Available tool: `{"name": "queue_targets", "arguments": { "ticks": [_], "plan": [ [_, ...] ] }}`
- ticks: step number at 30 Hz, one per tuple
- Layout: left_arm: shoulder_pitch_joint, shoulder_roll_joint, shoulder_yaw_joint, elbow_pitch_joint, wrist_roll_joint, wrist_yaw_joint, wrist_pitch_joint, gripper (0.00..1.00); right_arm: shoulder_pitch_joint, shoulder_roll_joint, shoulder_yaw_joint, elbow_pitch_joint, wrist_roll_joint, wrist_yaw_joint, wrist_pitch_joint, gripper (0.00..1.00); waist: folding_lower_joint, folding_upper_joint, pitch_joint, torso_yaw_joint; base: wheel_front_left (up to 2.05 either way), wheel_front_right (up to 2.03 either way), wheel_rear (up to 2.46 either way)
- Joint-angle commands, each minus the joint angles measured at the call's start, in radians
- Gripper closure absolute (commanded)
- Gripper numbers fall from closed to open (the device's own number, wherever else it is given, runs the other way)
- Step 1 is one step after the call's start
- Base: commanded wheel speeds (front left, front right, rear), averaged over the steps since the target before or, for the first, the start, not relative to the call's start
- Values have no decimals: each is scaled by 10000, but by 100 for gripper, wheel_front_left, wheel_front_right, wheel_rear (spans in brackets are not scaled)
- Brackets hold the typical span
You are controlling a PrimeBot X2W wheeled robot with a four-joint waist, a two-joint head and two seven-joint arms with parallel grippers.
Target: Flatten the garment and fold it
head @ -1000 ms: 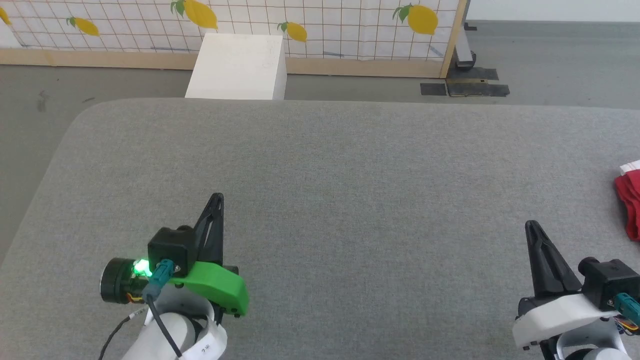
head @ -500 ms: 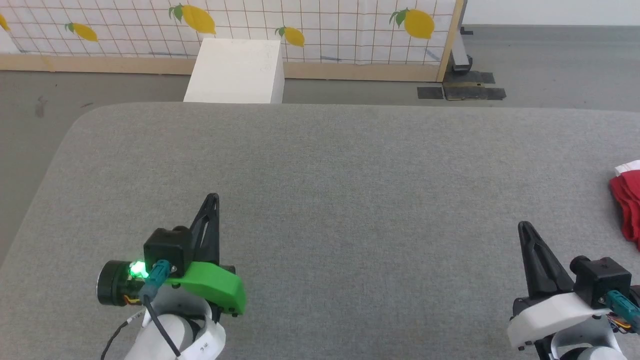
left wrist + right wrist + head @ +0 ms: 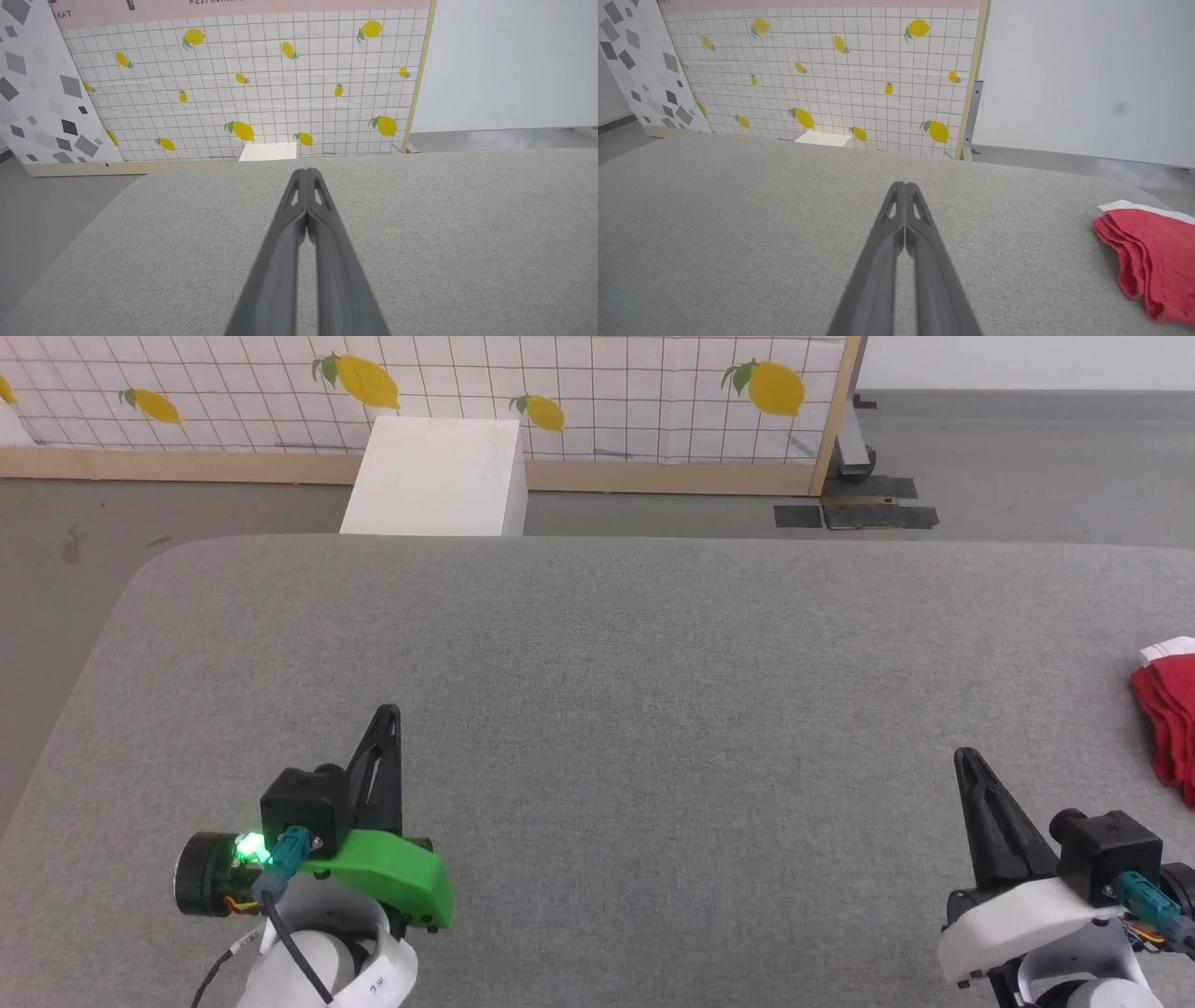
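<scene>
The red garment lies bunched at the right edge of the grey padded table, a white trim band on its far side. The right wrist view shows the garment folded in layers at the right, partly cut off by the frame. My right gripper hovers shut over the table, left of the garment and apart from it; its fingertips press together, holding nothing. My left gripper is shut and empty near the front left, fingers closed.
A white box stands on the floor beyond the table's far edge. Behind it runs a lemon-print grid panel with a wooden frame. Dark floor plates lie at the panel's right end. Bare table surface stretches between the two grippers.
The whole head view has shifted slightly, so the camera moved: more of the garment shows at the right edge. Both grippers stay shut and keep their places over the table.
</scene>
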Motion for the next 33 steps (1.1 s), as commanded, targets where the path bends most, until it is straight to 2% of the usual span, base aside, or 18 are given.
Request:
{"name": "queue_targets", "arguments": {
  "ticks": [1,33],
  "plan": [
    [204,-146,198,-51,271,-108,38,100,-178,59,43,29,-119,-8,30,100,0,0,-11,-7,0,0,0],
    [932,-1417,2151,-109,1922,-1245,577,100,-337,158,350,141,-404,-12,340,100,0,0,-242,-143,0,0,0]
  ]
}}
